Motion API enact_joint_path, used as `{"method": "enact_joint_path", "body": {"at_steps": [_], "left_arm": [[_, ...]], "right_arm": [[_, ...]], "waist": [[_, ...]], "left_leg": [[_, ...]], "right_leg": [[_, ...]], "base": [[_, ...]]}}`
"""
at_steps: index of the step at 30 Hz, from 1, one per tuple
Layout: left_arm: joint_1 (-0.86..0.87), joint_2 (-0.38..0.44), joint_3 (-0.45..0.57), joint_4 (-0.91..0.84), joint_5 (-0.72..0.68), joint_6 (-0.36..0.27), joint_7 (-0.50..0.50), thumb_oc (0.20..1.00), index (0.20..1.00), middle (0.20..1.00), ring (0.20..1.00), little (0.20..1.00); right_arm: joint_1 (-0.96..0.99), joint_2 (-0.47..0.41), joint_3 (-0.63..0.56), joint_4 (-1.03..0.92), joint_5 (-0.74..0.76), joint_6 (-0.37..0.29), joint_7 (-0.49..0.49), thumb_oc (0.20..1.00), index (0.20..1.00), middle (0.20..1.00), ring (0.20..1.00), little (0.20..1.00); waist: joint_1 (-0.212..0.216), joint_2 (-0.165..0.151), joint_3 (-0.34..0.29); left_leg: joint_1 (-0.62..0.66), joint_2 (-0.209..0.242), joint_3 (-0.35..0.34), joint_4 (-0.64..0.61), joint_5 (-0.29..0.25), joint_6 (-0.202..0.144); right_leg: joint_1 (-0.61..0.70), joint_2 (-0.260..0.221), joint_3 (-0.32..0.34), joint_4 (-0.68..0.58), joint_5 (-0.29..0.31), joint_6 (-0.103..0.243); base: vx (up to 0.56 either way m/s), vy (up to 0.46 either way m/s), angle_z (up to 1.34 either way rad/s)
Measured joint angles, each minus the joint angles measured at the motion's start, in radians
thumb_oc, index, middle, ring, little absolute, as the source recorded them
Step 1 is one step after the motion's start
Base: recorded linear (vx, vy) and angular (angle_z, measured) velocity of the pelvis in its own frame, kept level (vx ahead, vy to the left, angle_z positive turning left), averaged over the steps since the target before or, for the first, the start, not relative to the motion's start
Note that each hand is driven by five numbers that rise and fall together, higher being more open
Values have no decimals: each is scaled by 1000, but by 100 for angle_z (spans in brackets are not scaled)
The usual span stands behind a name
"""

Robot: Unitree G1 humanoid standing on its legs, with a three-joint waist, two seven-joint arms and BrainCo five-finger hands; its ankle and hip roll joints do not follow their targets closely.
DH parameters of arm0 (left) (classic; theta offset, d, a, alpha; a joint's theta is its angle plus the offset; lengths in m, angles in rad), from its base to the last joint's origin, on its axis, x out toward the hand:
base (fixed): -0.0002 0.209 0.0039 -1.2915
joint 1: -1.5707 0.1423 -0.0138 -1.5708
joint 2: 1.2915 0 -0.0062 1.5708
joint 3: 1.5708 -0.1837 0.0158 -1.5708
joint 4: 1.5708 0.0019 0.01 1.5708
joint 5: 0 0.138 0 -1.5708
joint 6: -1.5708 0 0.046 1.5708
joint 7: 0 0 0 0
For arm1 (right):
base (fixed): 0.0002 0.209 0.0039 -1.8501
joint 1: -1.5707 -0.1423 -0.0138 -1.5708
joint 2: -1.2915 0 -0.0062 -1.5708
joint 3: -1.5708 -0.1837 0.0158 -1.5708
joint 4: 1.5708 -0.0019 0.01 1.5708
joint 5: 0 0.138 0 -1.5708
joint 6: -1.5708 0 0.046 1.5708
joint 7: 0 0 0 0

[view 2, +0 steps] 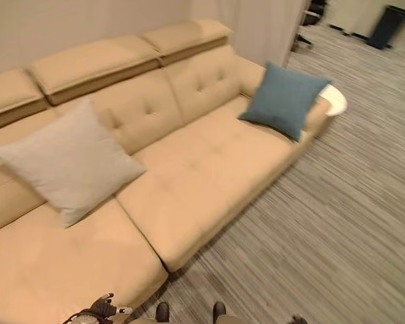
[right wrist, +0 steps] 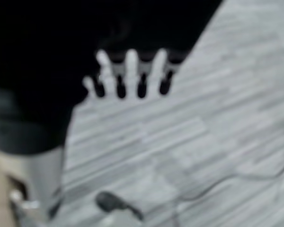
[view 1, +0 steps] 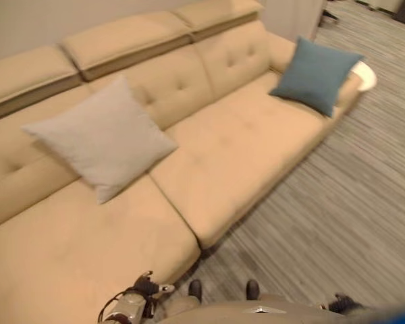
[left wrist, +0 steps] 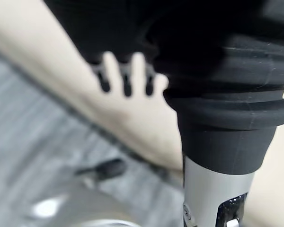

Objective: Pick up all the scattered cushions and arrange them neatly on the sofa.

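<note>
A pale grey cushion (view 1: 101, 138) leans upright against the backrest on the left part of the tan sofa (view 1: 243, 148). At the sofa's far right end a blue cushion (view 1: 317, 74) leans against the armrest. My left hand (view 1: 148, 287) hangs low by the sofa's front edge, and in the left wrist view its fingers (left wrist: 138, 66) are straight and hold nothing. My right hand (view 1: 341, 304) hangs low at the lower right over the floor. In the right wrist view its fingers (right wrist: 131, 64) are straight and empty too.
Striped grey carpet (view 1: 351, 202) stretches in front of and to the right of the sofa. A white rounded object (view 1: 366, 74) sits behind the blue cushion at the armrest. A dark bin (view 2: 388, 25) and a chair base (view 1: 331, 13) stand far off.
</note>
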Motion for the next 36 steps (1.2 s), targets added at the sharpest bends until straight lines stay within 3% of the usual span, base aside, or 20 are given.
{"method": "enact_joint_path", "body": {"at_steps": [1,2,3,10,13,14,16,17,18,20,22,26,27,28,29,31,33,34,36], "left_arm": [[1,5,12,0,3,0,3,1000,1000,1000,1000,1000],[0,9,12,-2,4,-2,6,1000,1000,1000,1000,1000],[-2,16,11,-3,4,-4,10,1000,1000,1000,1000,1000],[-9,-5,-2,1,4,0,13,1000,1000,1000,1000,1000],[-24,-13,-9,5,1,-1,13,1000,1000,1000,1000,1000],[-50,-15,-14,16,-1,-1,13,1000,1000,1000,1000,1000],[-62,-22,-16,30,-6,-3,16,1000,1000,1000,1000,1000],[-67,-22,-17,28,-14,-4,18,1000,1000,1000,1000,1000],[-63,-30,-32,14,-14,-4,17,1000,1000,1000,1000,1000],[-57,-37,-35,10,-14,1,17,1000,1000,1000,1000,1000],[-51,-44,-51,11,-13,-1,17,1000,1000,1000,1000,1000],[-51,-49,-48,17,-13,2,18,1000,1000,1000,1000,1000],[-19,-54,-44,20,-13,2,18,1000,1000,1000,1000,1000],[-22,-56,-48,19,-13,1,18,1000,1000,1000,1000,1000],[-32,-59,-48,19,-13,2,18,1000,1000,1000,1000,1000],[-53,-66,-52,12,-14,10,17,1000,1000,1000,1000,1000],[-68,-48,-52,4,-15,12,19,1000,1000,1000,1000,1000],[-71,-34,-51,-2,-15,10,19,1000,1000,1000,1000,1000],[-92,-21,-49,-4,-16,6,20,1000,1000,1000,1000,1000]], "right_arm": [[10,11,1,-2,-1,-2,1,1000,1000,1000,1000,1000],[19,13,1,5,-1,4,2,1000,1000,1000,1000,1000],[30,15,0,10,-1,9,2,1000,1000,1000,1000,1000],[47,0,-3,11,-1,8,1,1000,1000,1000,1000,1000],[34,-2,-10,8,23,6,-2,1000,1000,1000,1000,1000],[19,2,-26,9,36,5,-5,1000,1000,1000,1000,1000],[12,0,-37,12,39,5,-9,1000,1000,1000,1000,1000],[2,-2,-42,17,47,5,-16,1000,1000,1000,1000,1000],[1,-16,-43,34,72,7,-21,1000,1000,1000,1000,1000],[1,-24,-43,31,79,5,-22,1000,1000,1000,1000,1000],[3,-26,-44,52,80,8,-23,1000,1000,1000,1000,1000],[4,-26,-44,73,81,9,-21,1000,1000,1000,1000,1000],[26,-33,-44,79,80,8,-21,1000,1000,1000,1000,1000],[36,-31,-42,77,79,8,-21,1000,1000,1000,1000,1000],[50,-27,-43,80,78,8,-18,1000,1000,1000,1000,1000],[16,-30,-38,47,76,12,-18,1000,1000,1000,1000,1000],[18,-15,-22,23,76,8,-16,1000,1000,1000,1000,1000],[8,-4,-20,21,76,8,-15,1000,1000,1000,1000,1000],[1,9,1,2,76,6,-14,1000,1000,1000,1000,1000]], "waist": [[-1,12,7],[-1,15,11],[-1,12,11],[-9,45,16],[-8,23,16],[-9,3,30],[0,-13,36],[4,-25,45],[20,-26,35],[17,-6,39],[21,10,34],[48,26,39],[45,44,16],[40,42,6],[26,31,-7],[15,75,26],[0,64,27],[3,58,30],[-6,52,16]], "left_leg": [[9,5,3,-4,-17,12],[18,3,1,-11,-19,5],[19,0,3,-10,-19,4],[18,38,-4,19,-18,-27],[-68,54,-76,195,-19,-62],[-129,47,-99,298,-4,-90],[-160,45,-149,376,38,-139],[-221,35,-200,489,20,-149],[-223,-3,-199,330,-16,-130],[-232,-26,-195,215,15,-100],[-216,-42,-221,54,55,-126],[-220,-41,-224,47,95,-108],[-172,-39,-230,64,108,-75],[-143,-49,-222,51,100,0],[-123,-65,-219,39,69,23],[-56,-45,-193,2,85,46],[-13,-66,-184,5,46,63],[32,-79,-166,-10,20,78],[68,-83,-166,-5,-33,75]], "right_leg": [[27,-22,-91,2,5,16],[36,-33,-125,15,3,28],[43,-37,-131,41,-7,44],[75,11,-124,8,-39,26],[92,25,-125,-5,-56,1],[93,14,-121,-10,-62,-13],[114,19,-116,-31,-63,-24],[150,29,-80,-57,-58,-87],[139,30,-56,-81,-53,-88],[178,61,-49,-122,-48,-103],[180,90,-24,-123,-55,-114],[200,123,45,-123,-75,-119],[231,131,64,-107,-99,-97],[228,121,76,-68,-136,-79],[206,96,80,24,-179,-48],[14,66,47,455,-235,47],[-73,10,42,621,-234,65],[-115,-43,12,662,-242,60],[-159,-86,-58,557,-236,66]], "base": [[10,-52,-52],[9,-34,-26],[58,-104,0],[70,-151,-1],[0,-159,13],[63,-69,17],[199,-95,3],[275,-56,-39],[267,-18,-46],[341,5,-43],[242,16,-32],[351,98,-71],[169,65,-53],[297,142,-63],[286,140,-46],[285,125,-37],[239,42,-14],[302,-58,-27],[363,-121,-20]]}}
